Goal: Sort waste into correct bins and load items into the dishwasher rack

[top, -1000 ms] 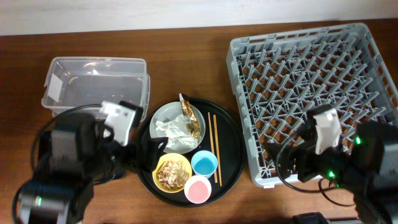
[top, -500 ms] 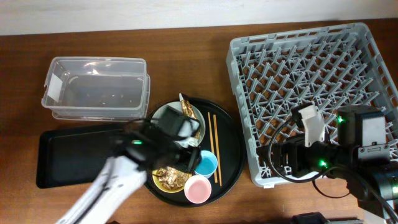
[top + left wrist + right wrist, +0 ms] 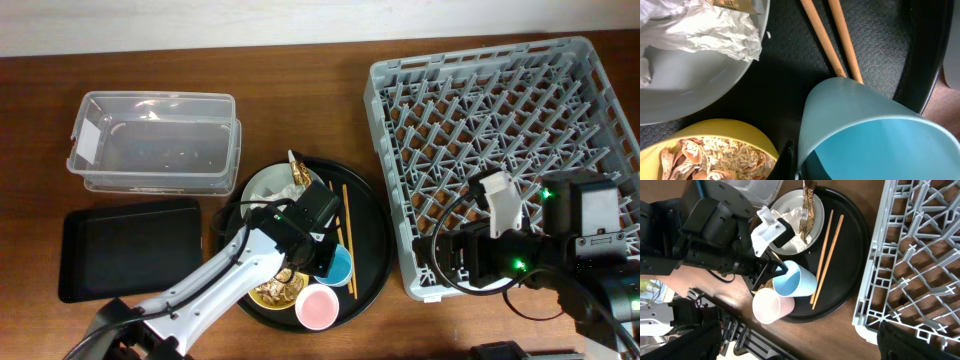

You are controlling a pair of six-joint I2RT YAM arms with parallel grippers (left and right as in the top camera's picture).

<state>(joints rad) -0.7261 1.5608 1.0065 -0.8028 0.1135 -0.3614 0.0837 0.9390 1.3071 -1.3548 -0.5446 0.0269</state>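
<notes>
My left gripper (image 3: 320, 256) is shut on the rim of the light-blue cup (image 3: 340, 266), which tilts on the round black tray (image 3: 372, 235). In the left wrist view one finger (image 3: 787, 161) presses the cup (image 3: 875, 130) wall from outside. The yellow bowl (image 3: 272, 292) of brown scraps and the pink cup (image 3: 316, 306) stand beside it. Tissue (image 3: 266, 206) and the foil wrapper (image 3: 300, 176) lie on the grey plate (image 3: 262, 184). The chopsticks (image 3: 345, 215) lie to the right. My right gripper (image 3: 445, 262) hangs open and empty by the dishwasher rack's (image 3: 500, 130) front left corner.
The clear tub (image 3: 155, 140) stands at the back left, with the shallow black rectangular tray (image 3: 130, 245) in front of it. The rack fills the right half of the table. Bare wood shows between the round tray and the rack.
My left arm swung from the left side over the round tray and its jaws closed on the blue cup's rim. The right arm shifted a little earlier and now holds still.
</notes>
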